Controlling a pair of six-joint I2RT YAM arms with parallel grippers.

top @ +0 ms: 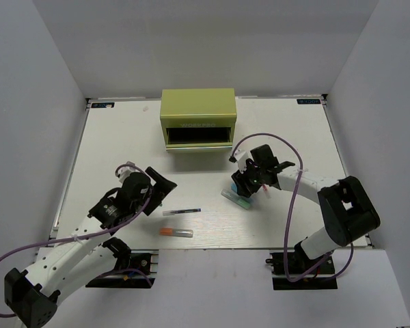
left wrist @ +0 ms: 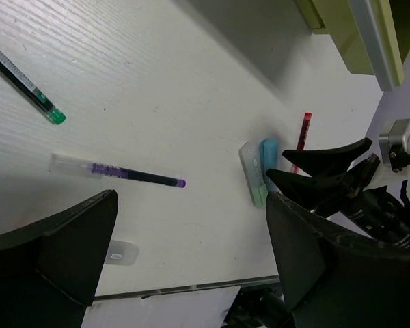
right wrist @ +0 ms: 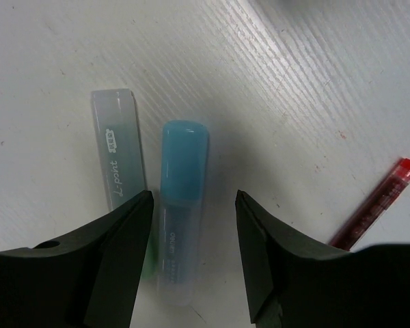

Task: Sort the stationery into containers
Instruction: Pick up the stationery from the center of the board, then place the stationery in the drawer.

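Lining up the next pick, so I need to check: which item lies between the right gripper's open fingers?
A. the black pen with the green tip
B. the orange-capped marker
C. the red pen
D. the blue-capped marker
D: in the right wrist view the blue-capped marker lies between the open fingers of the right gripper; the red pen lies off to the side.
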